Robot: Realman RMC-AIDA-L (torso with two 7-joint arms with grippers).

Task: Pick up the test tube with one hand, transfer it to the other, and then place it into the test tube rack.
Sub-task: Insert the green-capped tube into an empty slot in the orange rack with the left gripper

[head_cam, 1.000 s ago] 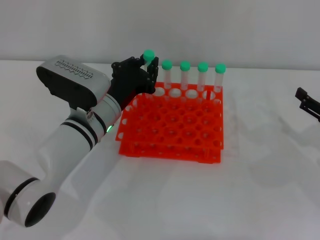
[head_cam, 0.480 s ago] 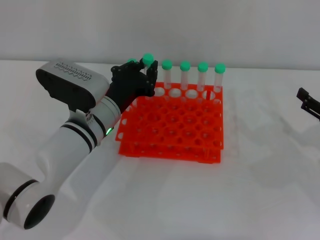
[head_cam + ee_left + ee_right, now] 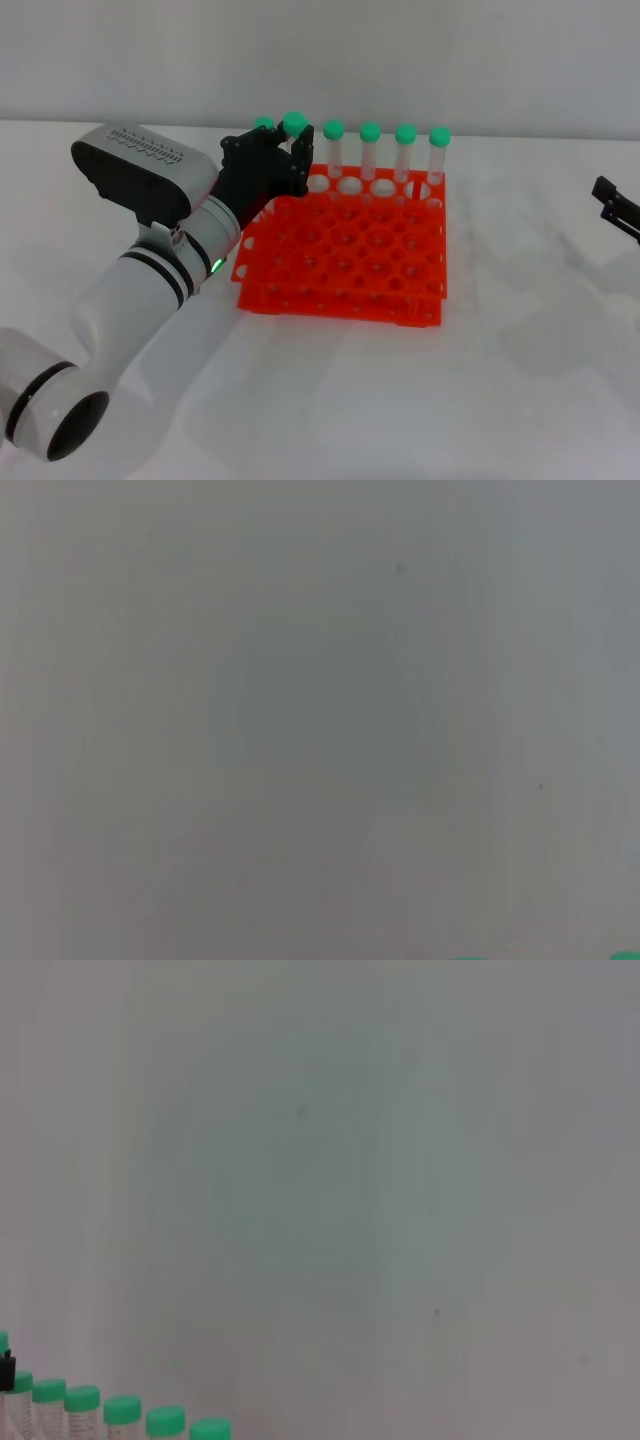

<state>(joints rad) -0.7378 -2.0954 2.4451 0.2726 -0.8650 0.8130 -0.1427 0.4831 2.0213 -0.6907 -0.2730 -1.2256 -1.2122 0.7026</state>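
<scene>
Near done: left claw (image 3: 285, 160) grips the tube (image 3: 294, 135) above the rack (image 3: 345, 255) back corner (unseated); right claw (image 3: 615, 205) parked far off, grip unclear.

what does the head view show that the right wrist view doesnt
Only the head view shows the bright orange-red gridded plastic rack, the black left gripper on its white ringed forearm at the rack's far left corner, the right gripper off at the table's right edge, and the white table.

The right wrist view shows a blank grey backdrop.

Both show the row of green-capped clear tubes.
</scene>
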